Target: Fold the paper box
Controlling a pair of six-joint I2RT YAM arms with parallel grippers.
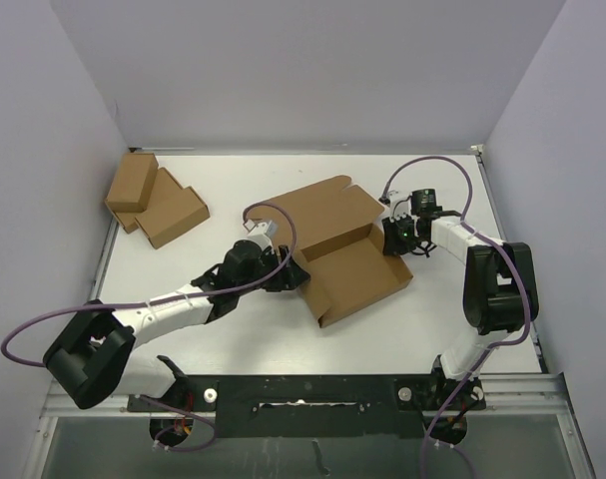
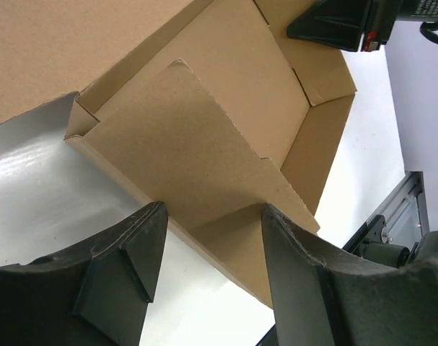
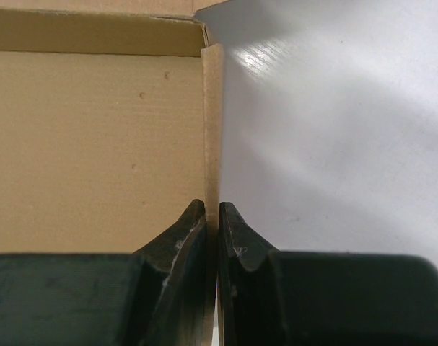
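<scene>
Right, the paper box [image 1: 347,249] sits mid counter [image 1: 422,329], half formed. My right claw [image 3: 212,207] pinches a side wall, bracing it upright. My left claw [image 2: 213,213] stands part-open astride the near flap, apparently not gripping, though contact is unclear.

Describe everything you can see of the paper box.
The paper box is plain brown corrugated cardboard, part-folded: a shallow tray with raised walls, its lid panel lying open behind. It rests on the white table. The right gripper has its jaws shut on the right wall; the left gripper, jaws open, straddles a folded-in flap.
</scene>
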